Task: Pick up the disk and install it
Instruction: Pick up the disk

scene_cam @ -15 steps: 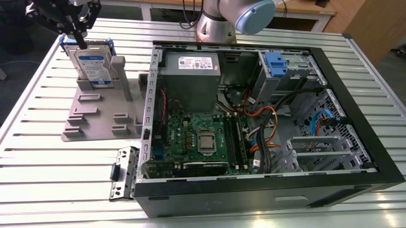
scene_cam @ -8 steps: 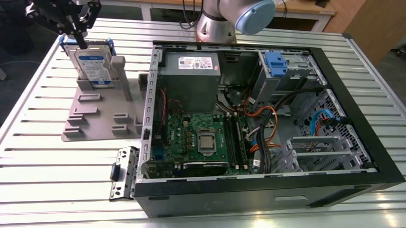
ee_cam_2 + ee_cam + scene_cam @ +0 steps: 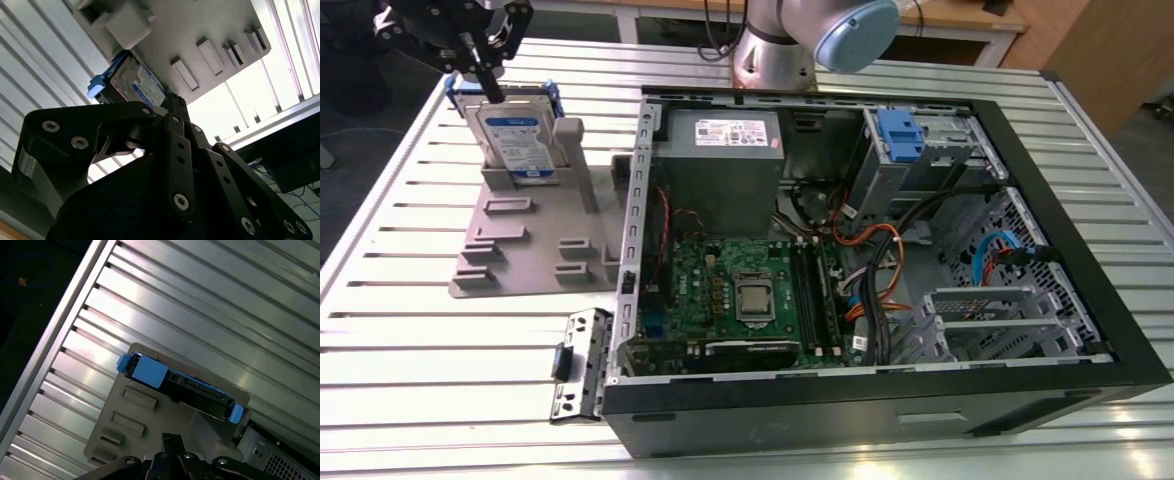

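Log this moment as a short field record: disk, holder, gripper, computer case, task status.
disk: upright in a slot of the grey holder, label facing the exterior camera
holder position: on the slatted table, beside the case on the exterior view's left
gripper: directly above the disk's top edge; contact unclear
computer case: lying open, motherboard exposed
drive cage: inside the case, blue latch on top
status: disk in holder, not installed
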### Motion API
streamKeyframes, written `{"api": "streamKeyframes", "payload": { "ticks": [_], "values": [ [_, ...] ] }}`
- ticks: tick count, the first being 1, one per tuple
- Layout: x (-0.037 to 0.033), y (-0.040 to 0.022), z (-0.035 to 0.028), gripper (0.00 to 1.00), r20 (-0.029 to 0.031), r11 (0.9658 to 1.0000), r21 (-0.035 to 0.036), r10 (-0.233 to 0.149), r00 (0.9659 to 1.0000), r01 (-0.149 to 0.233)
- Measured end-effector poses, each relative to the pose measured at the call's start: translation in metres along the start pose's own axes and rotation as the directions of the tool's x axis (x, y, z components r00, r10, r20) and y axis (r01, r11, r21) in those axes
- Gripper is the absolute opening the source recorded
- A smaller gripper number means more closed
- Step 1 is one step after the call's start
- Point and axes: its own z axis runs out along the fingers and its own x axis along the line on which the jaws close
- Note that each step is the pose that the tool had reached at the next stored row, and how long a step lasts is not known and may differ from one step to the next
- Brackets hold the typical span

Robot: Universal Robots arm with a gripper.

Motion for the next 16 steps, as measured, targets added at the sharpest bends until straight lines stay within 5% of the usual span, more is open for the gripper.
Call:
{"api": "streamKeyframes", "payload": {
  "ticks": [16],
  "values": [
    [0.0000, 0.0000, 0.0000, 0.10, 0.0014, 0.9978, -0.0019, -0.067, 0.9978, 0.067]
  ]
}}
